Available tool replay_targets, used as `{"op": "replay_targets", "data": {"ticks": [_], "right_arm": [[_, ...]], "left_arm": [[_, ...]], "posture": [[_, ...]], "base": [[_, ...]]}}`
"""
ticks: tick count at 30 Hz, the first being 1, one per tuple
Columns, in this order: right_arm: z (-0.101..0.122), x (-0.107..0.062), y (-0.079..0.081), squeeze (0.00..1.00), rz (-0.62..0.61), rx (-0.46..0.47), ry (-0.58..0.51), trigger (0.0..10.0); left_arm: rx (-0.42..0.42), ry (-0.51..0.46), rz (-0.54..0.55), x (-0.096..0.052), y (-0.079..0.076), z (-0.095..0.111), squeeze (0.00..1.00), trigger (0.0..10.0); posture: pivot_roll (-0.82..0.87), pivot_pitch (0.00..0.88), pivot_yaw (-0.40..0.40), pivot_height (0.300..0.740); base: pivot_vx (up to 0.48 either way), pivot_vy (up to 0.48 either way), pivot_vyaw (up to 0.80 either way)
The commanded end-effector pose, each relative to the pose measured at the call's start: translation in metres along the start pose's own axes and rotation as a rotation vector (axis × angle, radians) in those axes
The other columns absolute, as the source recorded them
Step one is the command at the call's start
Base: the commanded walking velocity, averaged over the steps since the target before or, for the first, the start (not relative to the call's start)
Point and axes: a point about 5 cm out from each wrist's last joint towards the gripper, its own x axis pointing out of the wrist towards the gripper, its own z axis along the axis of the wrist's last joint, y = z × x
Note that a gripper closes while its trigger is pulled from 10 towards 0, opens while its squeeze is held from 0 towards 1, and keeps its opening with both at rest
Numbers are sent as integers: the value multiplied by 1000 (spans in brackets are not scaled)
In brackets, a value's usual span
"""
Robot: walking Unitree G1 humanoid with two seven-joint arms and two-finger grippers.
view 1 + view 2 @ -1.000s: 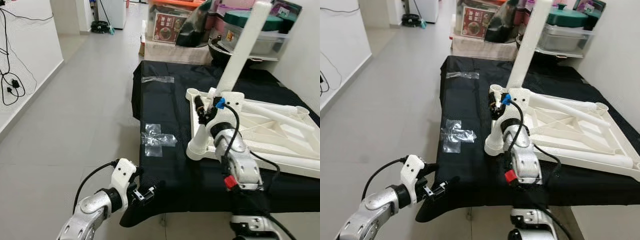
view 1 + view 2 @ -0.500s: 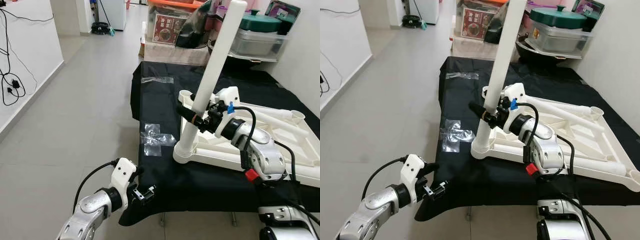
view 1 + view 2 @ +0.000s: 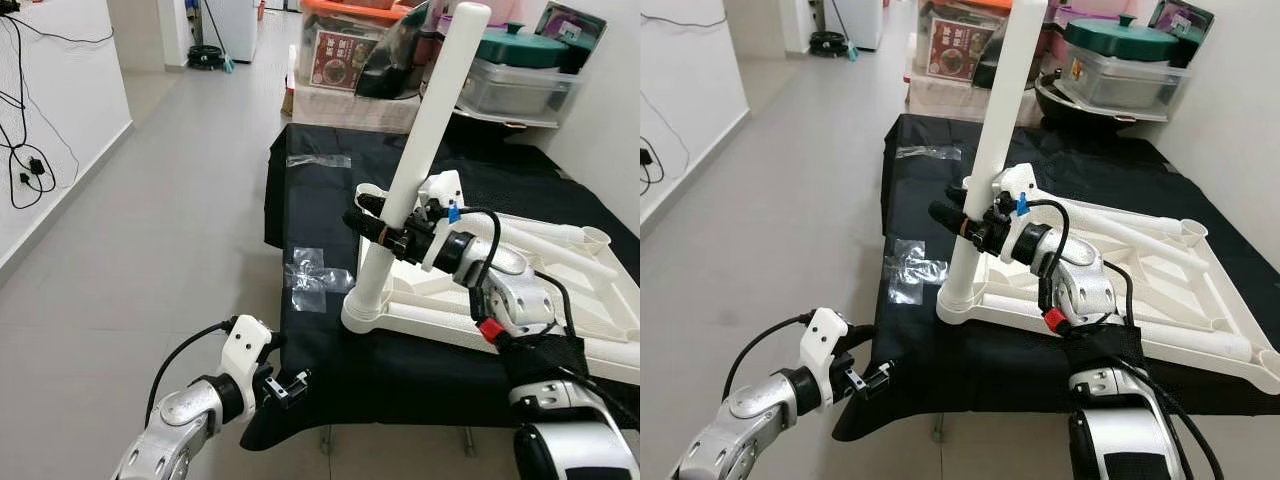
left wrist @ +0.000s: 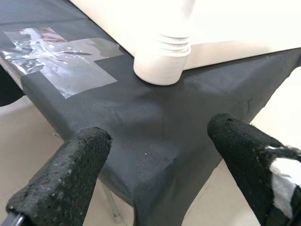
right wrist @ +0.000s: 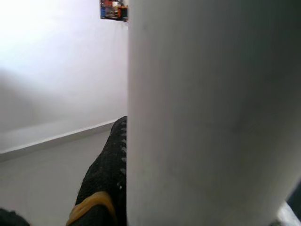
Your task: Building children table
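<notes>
With my right gripper point(image 3: 385, 228) clamped around the leaning table leg point(image 3: 415, 165), any sideways pull risked unseating it from the tabletop point(image 3: 560, 290); left gripper point(image 3: 290, 385) open.

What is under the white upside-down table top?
A black cloth lies under the white table top and hangs over the near edge. Clear tape patches stick to it. The surface beneath the cloth is covered, so it cannot be seen.

home | tiled floor point(image 3: 170, 200) | stacked storage boxes point(image 3: 520, 80), cooking pot point(image 3: 1095, 100)
</notes>
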Motion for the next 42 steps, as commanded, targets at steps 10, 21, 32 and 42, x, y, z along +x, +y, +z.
{"op": "replay_targets", "data": {"ticks": [10,21,32,42], "right_arm": [[-17,2,-9,0,-376,-31,63,0],[-61,-6,33,0,-999,115,179,0],[-38,6,31,1000,-1019,164,111,10000],[4,17,12,0,-596,120,-81,10000]], "left_arm": [[-7,12,-5,1,-3,-4,0,10000],[0,15,5,-1,0,-2,0,10000],[-10,8,3,4,-3,-2,0,10000],[-8,11,-2,3,-1,-2,0,10000]], "posture": [[10,0,-148,740],[13,0,-144,740],[2,0,-139,740],[-3,0,-128,740]], "base": [[0,0,0],[0,0,0],[0,0,0],[0,0,0]]}}
